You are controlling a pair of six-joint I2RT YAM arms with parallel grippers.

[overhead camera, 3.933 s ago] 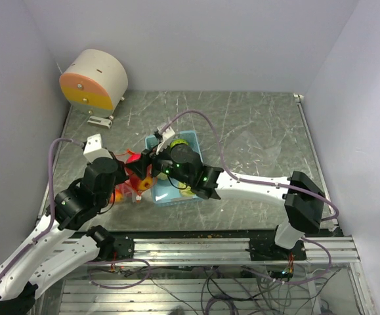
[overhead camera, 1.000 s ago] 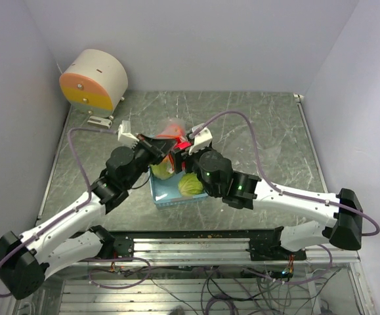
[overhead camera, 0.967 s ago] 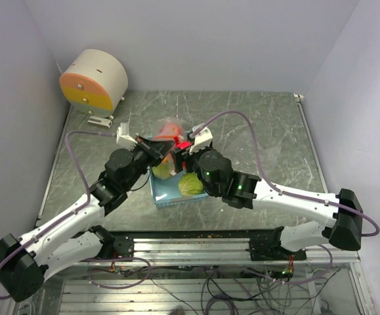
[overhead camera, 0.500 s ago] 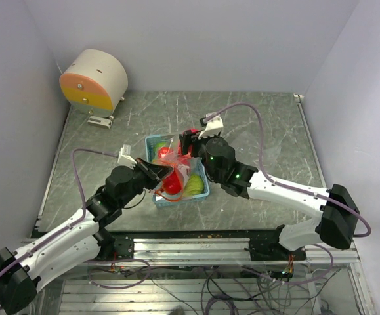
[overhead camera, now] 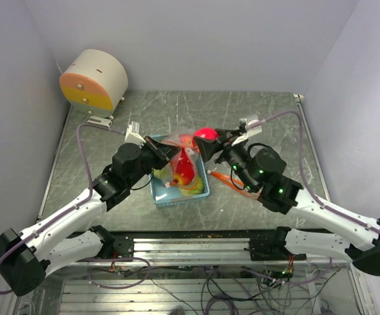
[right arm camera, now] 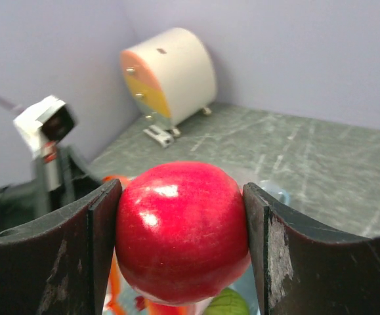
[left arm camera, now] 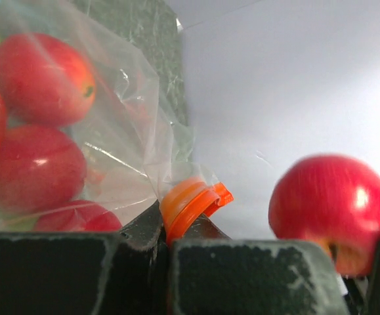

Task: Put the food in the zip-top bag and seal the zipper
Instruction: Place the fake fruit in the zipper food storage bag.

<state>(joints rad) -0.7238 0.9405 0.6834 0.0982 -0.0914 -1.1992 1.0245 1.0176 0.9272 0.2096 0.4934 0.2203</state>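
Observation:
My right gripper [overhead camera: 206, 141] is shut on a glossy red fruit [overhead camera: 207, 134], also big in the right wrist view [right arm camera: 182, 231], and holds it in the air beside the bag's mouth. My left gripper [overhead camera: 168, 149] is shut on the orange zipper strip [left arm camera: 191, 203] of the clear zip-top bag [overhead camera: 182, 164] and holds the bag up above the blue basket [overhead camera: 203, 191]. Several red fruits [left arm camera: 37, 79] sit inside the bag, one yellow-red [overhead camera: 184, 172]. A green fruit [right arm camera: 231, 306] shows below the held red one.
A round white and orange device [overhead camera: 94, 80] stands at the back left, also in the right wrist view [right arm camera: 170, 75]. A loose orange strip [overhead camera: 221, 177] lies on the grey tabletop [overhead camera: 268, 125] right of the basket. Walls close in on three sides.
My right gripper has lifted a red fruit out of the basket and swung right and back. My left gripper has raised the bag's mouth toward it.

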